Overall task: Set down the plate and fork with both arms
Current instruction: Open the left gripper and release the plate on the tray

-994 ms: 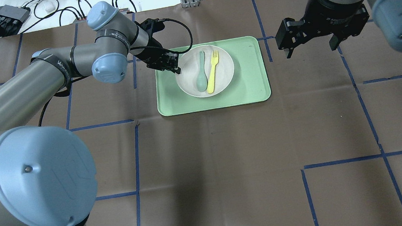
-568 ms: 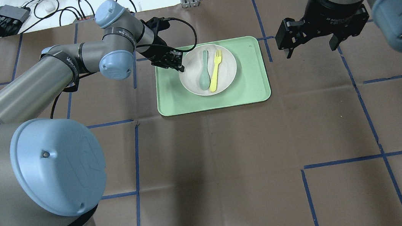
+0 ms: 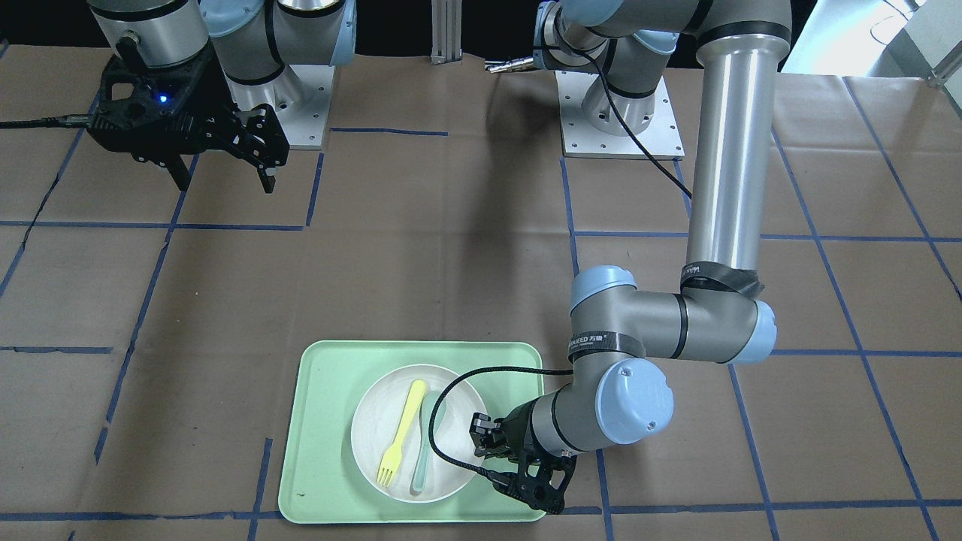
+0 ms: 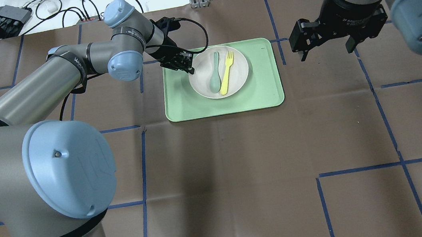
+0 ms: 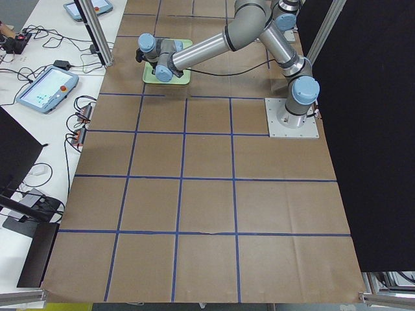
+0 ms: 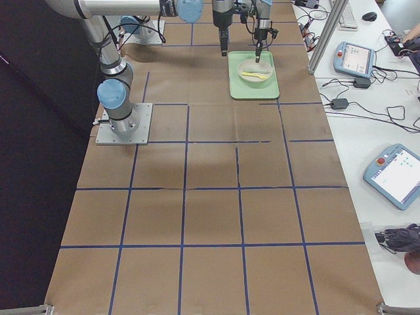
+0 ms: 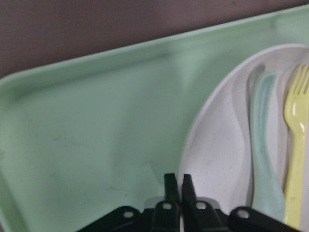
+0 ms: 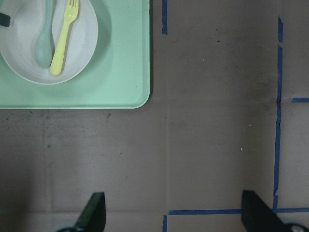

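Observation:
The off-white plate (image 4: 200,77) sits on the pale green tray (image 4: 263,88), with the yellow fork (image 4: 226,73) and a grey-green spoon (image 4: 213,74) lying in it. My left gripper (image 4: 190,69) is shut on the plate's left rim; in the left wrist view its fingers (image 7: 170,182) pinch the rim of the plate (image 7: 212,159) beside the spoon. My right gripper (image 4: 326,54) is open and empty, above the table to the right of the tray. In the right wrist view the plate (image 8: 82,43) and fork (image 8: 63,41) lie at top left.
The tray (image 3: 323,421) lies on brown paper with blue tape lines. The spoon (image 3: 425,451) lies next to the fork (image 3: 402,432). A black cable loops from the left wrist over the plate (image 3: 376,428). The arm bases stand at the robot's side of the table.
My left gripper has moved a little to the right and away from the robot, carrying the plate with the fork and spoon along on the tray. The right arm has not moved.

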Controlling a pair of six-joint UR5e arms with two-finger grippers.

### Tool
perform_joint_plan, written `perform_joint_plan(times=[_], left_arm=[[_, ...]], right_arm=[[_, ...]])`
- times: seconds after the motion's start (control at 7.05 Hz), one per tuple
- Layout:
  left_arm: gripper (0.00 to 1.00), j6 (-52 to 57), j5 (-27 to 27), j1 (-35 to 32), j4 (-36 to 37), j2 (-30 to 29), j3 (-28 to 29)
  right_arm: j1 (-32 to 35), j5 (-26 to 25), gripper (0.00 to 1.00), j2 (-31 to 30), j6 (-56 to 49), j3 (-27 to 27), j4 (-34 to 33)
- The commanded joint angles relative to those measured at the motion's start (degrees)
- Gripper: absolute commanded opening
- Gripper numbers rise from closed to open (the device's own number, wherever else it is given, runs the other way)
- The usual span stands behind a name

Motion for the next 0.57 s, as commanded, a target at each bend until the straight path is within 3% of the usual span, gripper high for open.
perform_joint_plan(times=[0.0, 0.14, 0.43], left_arm=[[0.16, 0.01, 0.17, 0.03, -0.15, 0.17, 0.05], [0.25, 0.01, 0.26, 0.03, -0.15, 0.09, 0.05], [0.96, -0.16, 0.08, 0.03, -0.06, 0.35, -0.57]], right_arm=[[0.0, 0.0, 1.0, 0.0, 0.0, 0.08, 0.0], [0.0, 0.0, 1.0, 0.0, 0.0, 0.09, 0.0], [0.0, 0.0, 1.0, 0.0, 0.0, 0.09, 0.09]])
